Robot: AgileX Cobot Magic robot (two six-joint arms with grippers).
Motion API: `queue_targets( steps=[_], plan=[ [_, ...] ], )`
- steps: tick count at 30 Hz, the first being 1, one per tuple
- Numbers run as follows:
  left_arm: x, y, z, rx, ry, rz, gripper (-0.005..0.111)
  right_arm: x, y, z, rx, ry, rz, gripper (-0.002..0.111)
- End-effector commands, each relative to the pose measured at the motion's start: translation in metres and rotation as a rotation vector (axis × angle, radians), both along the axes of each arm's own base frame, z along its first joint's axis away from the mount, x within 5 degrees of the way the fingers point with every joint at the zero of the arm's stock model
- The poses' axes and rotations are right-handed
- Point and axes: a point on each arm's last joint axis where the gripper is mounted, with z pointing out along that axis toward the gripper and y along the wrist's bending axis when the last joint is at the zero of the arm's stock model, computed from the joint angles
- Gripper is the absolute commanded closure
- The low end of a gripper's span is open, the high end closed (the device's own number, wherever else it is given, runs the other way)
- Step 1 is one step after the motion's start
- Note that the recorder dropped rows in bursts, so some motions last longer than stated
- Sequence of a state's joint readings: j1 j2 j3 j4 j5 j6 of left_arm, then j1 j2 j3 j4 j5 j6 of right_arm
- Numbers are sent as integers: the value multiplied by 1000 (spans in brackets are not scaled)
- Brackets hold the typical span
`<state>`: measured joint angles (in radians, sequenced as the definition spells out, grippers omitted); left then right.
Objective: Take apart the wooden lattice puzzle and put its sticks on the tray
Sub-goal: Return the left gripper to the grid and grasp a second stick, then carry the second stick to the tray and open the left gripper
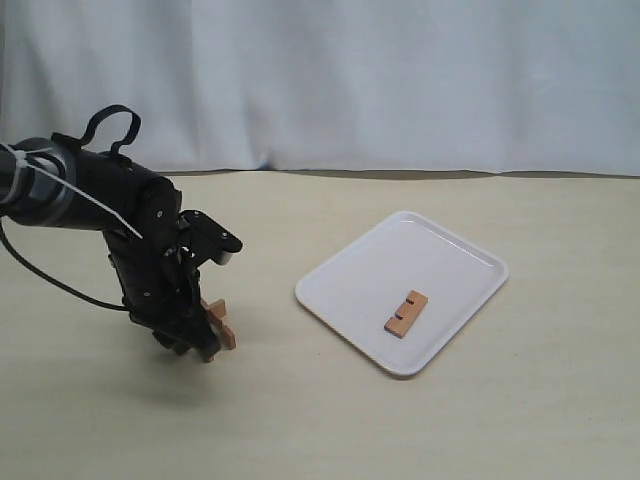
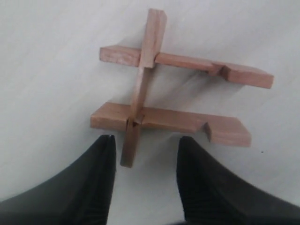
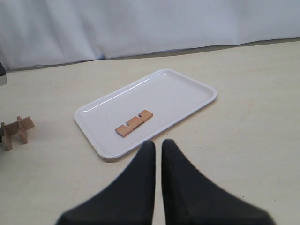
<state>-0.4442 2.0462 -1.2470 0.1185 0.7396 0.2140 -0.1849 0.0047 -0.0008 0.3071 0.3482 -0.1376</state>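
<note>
The wooden lattice puzzle [image 2: 159,93] stands on the table at the left and shows three sticks: two parallel notched bars crossed by one. It also shows in the exterior view [image 1: 219,326] and far off in the right wrist view [image 3: 17,131]. My left gripper [image 2: 146,143] is open just above it [image 1: 205,340]; the crossing stick's end [image 2: 129,152] lies between the fingers, close to one finger, with a gap on both sides. One stick [image 1: 406,314] lies flat on the white tray [image 1: 400,250]. My right gripper [image 3: 158,144] is shut and empty, short of the tray [image 3: 159,91].
A white curtain [image 1: 330,80] hangs along the table's far edge. The left arm's black body and cables [image 1: 90,190] lean over the table's left side. The right arm is outside the exterior view.
</note>
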Motion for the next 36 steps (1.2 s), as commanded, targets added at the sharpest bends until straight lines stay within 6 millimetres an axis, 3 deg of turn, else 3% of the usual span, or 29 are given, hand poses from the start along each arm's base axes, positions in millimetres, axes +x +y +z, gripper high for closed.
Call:
queue_targets(
  steps=[1,2,9,23,30,36],
  plan=[
    [3,1,0,8,-28,-18,101,0,0,0,-8,-7,-2,104],
    [2,1,0,9,-27,-18,107,0,0,0,-8,-7,-2,104],
    [-1,4,2,40,1,-23,107,0,0,0,-8,-7,-2,104],
    [-6,1,57,-90,-112,33,107,0,0,0,2,-8,-1,104],
    [1,-38,83,-516,-257,243,107,0,0,0,2,-8,-1,104],
    [-1,-101,82,-609,-292,111,107,0,0,0,2,-8,-1,104]
  ],
)
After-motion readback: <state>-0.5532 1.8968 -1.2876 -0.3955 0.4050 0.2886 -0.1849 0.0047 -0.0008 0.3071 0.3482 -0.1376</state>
